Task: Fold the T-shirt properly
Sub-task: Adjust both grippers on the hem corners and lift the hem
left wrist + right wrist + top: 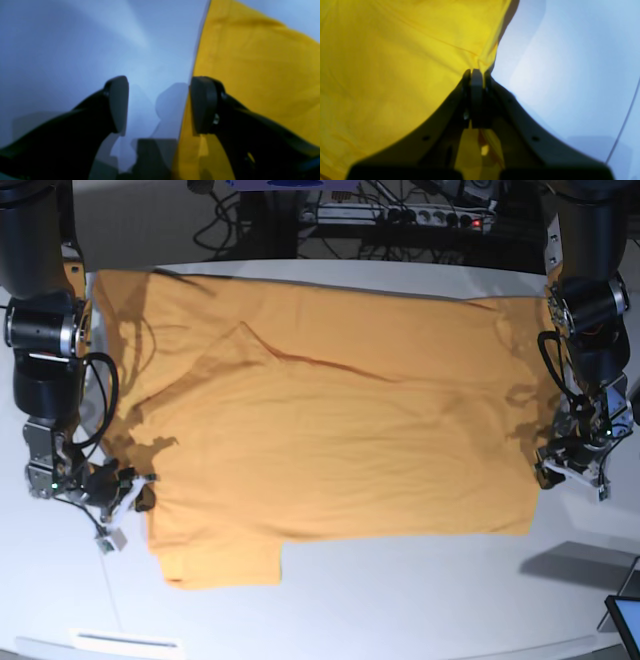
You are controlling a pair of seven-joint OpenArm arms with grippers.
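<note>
T-shirt (340, 420) cloth is spread across the white tabletop (420, 600), with one fold already laid: a doubled layer is seen along the far edge, and a creased line runs across the upper part. One sleeve is seen projecting at the near left corner in the base view. The right gripper (476, 75) is clamped shut on a pinch of the shirt's edge, cloth being visible between its pads. The left gripper (160, 105) is held with its jaws wide apart and nothing between them, one pad lying just over the shirt's edge, so that side appears released. By this judgement the task is partly done: further folds are left before a compact shape is reached
</note>
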